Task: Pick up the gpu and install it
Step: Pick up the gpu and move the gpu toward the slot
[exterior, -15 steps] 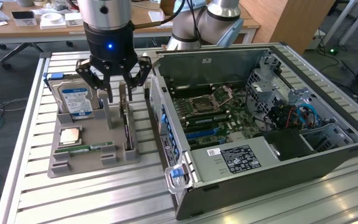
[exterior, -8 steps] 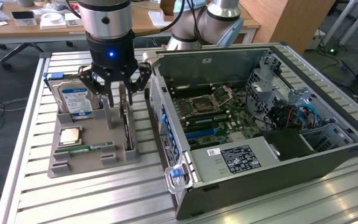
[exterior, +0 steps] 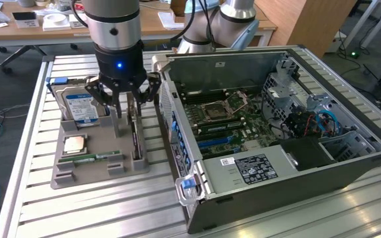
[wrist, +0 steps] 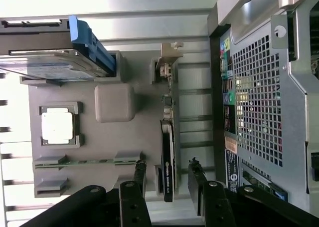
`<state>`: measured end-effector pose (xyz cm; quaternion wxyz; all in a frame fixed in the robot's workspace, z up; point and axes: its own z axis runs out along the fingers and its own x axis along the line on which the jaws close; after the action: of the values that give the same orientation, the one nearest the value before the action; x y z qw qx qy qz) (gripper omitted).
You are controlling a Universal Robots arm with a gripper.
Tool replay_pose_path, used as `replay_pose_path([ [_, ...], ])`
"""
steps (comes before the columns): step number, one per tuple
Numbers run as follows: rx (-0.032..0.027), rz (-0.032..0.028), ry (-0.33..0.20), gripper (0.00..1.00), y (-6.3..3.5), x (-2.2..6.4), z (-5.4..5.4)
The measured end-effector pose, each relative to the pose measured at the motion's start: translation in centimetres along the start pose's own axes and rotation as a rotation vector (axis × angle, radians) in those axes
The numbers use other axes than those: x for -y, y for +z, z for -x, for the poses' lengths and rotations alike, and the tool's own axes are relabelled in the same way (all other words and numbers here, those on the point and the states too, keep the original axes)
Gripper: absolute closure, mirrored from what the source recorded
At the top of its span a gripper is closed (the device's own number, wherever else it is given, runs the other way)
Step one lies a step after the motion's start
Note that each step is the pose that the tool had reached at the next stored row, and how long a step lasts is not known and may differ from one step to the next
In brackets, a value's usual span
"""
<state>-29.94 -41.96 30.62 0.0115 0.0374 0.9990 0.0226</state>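
Note:
The gpu [wrist: 168, 137] stands on edge in a slot of the grey tray [wrist: 134, 137], black face to one side and its silvery bracket at the far end. In the exterior view the gpu [exterior: 137, 141] sits at the tray's edge nearest the computer case. My gripper [wrist: 168, 179] hangs just above it, open, with one black finger on each side of the card and a gap to both. The gripper [exterior: 125, 111] comes straight down over the grey tray [exterior: 88, 176].
On the same tray lie a blue-labelled hard drive [exterior: 81, 106], a CPU [exterior: 75, 144] and a narrow green RAM stick [exterior: 95, 158]. The open computer case [exterior: 277, 134] stands close on the exterior view's right, motherboard exposed. A slatted aluminium table [exterior: 111, 213] carries everything.

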Motion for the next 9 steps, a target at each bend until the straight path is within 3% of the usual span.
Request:
replay_pose_path([
  [9,-0.0002,0.0024,0.000,0.53,1.32,-0.01,0.0],
])
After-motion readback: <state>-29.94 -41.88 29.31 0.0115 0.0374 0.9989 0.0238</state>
